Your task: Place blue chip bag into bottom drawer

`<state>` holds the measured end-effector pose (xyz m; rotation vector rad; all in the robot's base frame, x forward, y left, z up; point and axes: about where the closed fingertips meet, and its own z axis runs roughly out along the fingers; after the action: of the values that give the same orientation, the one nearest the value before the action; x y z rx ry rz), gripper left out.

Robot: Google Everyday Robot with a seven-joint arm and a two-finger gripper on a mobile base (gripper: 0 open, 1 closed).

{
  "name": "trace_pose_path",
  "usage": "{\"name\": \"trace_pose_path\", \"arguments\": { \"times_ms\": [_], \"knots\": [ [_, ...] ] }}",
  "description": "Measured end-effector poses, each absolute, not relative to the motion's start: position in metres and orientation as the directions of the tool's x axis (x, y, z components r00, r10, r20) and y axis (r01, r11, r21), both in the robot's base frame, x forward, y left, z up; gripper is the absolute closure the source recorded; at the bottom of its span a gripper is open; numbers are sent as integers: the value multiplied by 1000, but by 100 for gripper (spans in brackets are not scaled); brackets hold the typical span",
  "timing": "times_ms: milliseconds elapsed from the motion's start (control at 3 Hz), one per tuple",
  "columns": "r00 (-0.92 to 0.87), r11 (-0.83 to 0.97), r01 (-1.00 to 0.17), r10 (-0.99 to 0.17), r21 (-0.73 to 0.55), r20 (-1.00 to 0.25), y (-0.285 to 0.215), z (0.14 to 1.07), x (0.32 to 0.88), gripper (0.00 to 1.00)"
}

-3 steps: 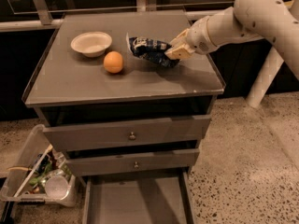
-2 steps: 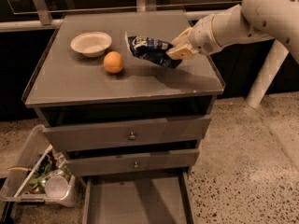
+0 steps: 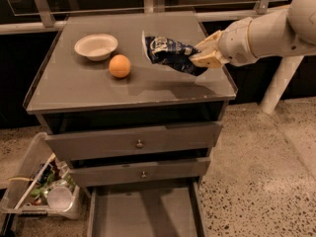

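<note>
The blue chip bag is dark blue foil with white lettering and hangs in the air above the right half of the cabinet top. My gripper comes in from the right and is shut on the bag's right end, holding it lifted and tilted. The bottom drawer is pulled open at the foot of the cabinet, showing its flat grey floor. It lies below and left of the bag.
An orange and a white bowl sit on the cabinet top left of the bag. The two upper drawers are closed. A clear bin of litter stands on the floor at the left. A white post is at the right.
My gripper has raised the blue chip bag off the cabinet top and carried it a little forward. The orange and bowl have not moved on the top.
</note>
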<state>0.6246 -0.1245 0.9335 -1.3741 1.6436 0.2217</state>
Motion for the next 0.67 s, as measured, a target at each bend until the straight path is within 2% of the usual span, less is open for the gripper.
{"name": "trace_pose_path", "arguments": {
  "times_ms": [667],
  "knots": [
    [93,393,-798,-669,-457,-738,-157,930,551,100]
  ]
}}
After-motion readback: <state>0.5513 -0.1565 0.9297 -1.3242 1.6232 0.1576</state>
